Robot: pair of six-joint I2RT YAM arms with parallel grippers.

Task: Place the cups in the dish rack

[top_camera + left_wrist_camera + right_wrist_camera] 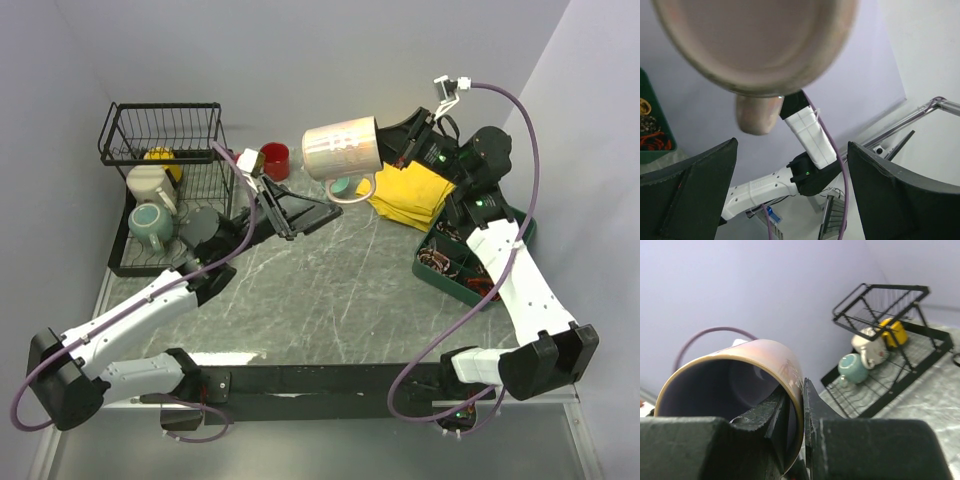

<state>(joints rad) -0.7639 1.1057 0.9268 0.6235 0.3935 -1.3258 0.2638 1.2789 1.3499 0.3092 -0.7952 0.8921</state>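
Broadly, the table (330,290) carried the black wire dish rack (165,105) at its far left. A yellow mug (160,160), a cream mug (150,183) and a grey-green mug (150,222) sat on its slotted tray. Well right of the rack, the pinkish-beige mug (340,148) hung in the air on its side, purple inside facing the right wrist camera. It was probably tipped that way so its base faced the other arm. A red mug (274,160) waited on the table just beside the rack. The right claw (796,420) was pinched on the beige mug's wall at the rim, one finger inside and one outside. The left claw (290,210) gaped wide and empty, aimed up at the mug's base (a handover, by the look of it).
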